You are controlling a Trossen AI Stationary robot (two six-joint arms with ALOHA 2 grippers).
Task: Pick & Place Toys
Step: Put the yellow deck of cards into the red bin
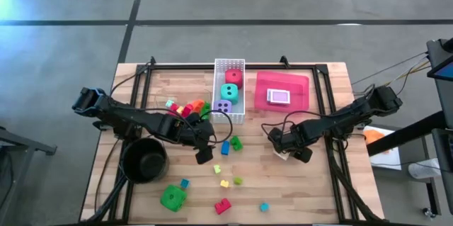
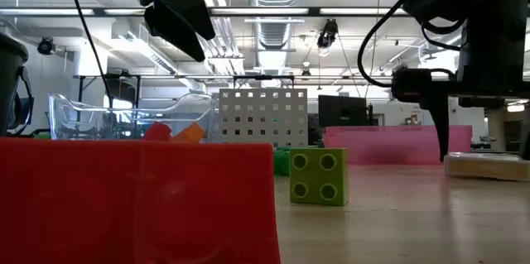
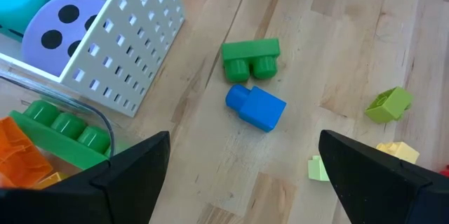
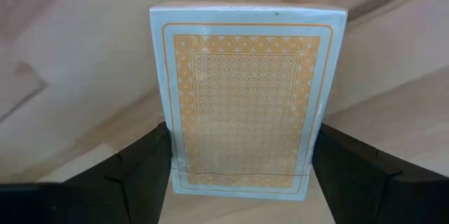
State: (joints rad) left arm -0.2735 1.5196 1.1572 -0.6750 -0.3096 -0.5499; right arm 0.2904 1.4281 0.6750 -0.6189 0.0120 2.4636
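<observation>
A card pack (image 4: 245,90) with an orange patterned back lies flat on the wooden table, and my right gripper (image 4: 242,182) stands over it, part open around it; in the high view it (image 1: 287,149) is right of centre. My left gripper (image 3: 242,175) hangs open above the table, over a blue brick (image 3: 256,106) and a green brick (image 3: 250,59) that lie loose on the wood. Small bricks (image 1: 225,173), a green die (image 1: 173,198) and a red brick (image 1: 223,206) lie toward the near edge. Red, teal and purple dice sit in the white basket (image 1: 219,84). My right gripper has the card pack between its two fingers, one on each long side (image 4: 167,147) near one short end. The fingers (image 4: 140,175) come from above, pointing down, and stand across the pack's width. The pack lies flat on the table.
A pink tray (image 1: 301,88) holding another card pack (image 1: 279,97) stands at the far right beside the basket. A clear box of bricks (image 1: 185,108) sits left of the basket. A round black pot (image 1: 145,159) stands near the left arm.
</observation>
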